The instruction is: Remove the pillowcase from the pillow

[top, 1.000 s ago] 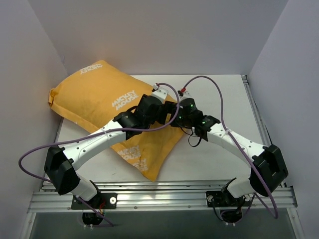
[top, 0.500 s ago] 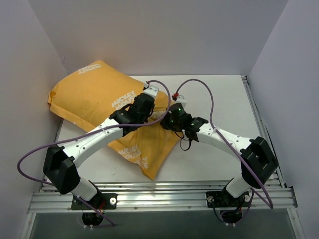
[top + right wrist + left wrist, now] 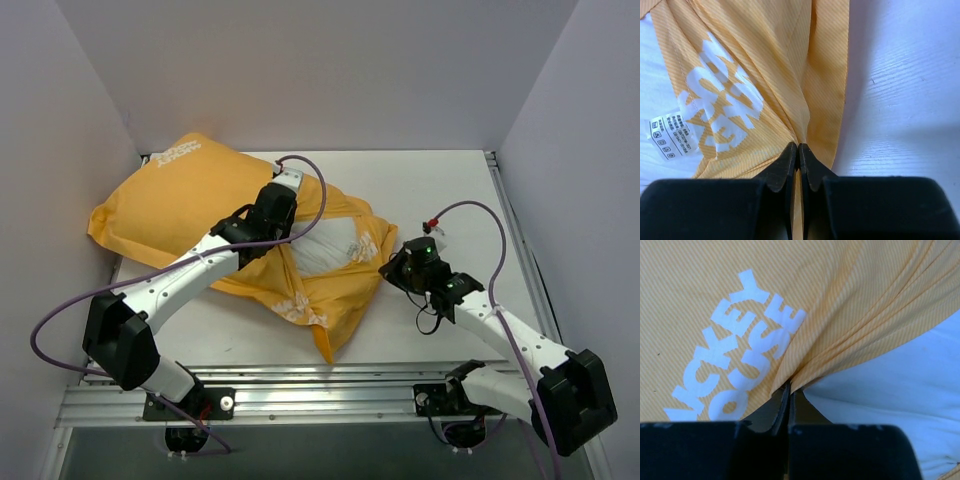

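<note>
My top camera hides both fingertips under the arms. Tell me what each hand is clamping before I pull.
Observer: The left hand is shut on a gathered pleat of the pillowcase, at its opening's edge.
Operator: Now the right one.
Observer: The right hand is shut on a bunched fold at the pillowcase's edge.
Operator: Check the pillow isn't pinched.
Observer: The pillow lies bare beside the left pinch; only orange fabric seems to enter it.

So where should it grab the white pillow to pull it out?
Probably the bare white patch of the pillow showing through the pillowcase opening, pinched from above; everywhere else the pillow is wrapped and out of reach.
</note>
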Action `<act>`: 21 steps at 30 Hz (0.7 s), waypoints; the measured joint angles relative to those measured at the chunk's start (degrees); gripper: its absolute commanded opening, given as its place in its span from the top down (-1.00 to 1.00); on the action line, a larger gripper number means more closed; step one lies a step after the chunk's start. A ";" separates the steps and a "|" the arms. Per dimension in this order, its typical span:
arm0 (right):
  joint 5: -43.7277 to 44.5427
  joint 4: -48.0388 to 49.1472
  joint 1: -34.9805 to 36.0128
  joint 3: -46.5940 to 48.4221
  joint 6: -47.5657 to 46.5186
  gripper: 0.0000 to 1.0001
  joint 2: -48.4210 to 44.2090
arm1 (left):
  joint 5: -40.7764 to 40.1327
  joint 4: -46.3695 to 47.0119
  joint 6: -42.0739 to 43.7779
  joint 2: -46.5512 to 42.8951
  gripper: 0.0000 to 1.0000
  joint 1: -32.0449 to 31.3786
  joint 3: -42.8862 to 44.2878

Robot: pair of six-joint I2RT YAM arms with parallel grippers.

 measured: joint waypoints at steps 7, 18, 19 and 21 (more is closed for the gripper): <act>-0.22 -9.35 1.09 9.53 -5.40 0.41 2.49 | 1.16 1.03 -2.58 -0.55 0.95 0.20 -1.79; 7.19 -16.13 6.08 40.85 -14.88 -0.41 20.28 | 0.63 2.64 -5.46 -2.36 0.95 -0.90 -5.05; 7.65 -16.17 6.29 42.27 -15.23 -0.42 22.38 | 0.50 2.67 -5.68 -2.43 0.95 -1.01 -5.18; 8.66 -16.28 6.36 43.87 -15.69 -0.42 26.53 | 0.17 2.91 -6.25 -2.73 0.95 -1.14 -5.60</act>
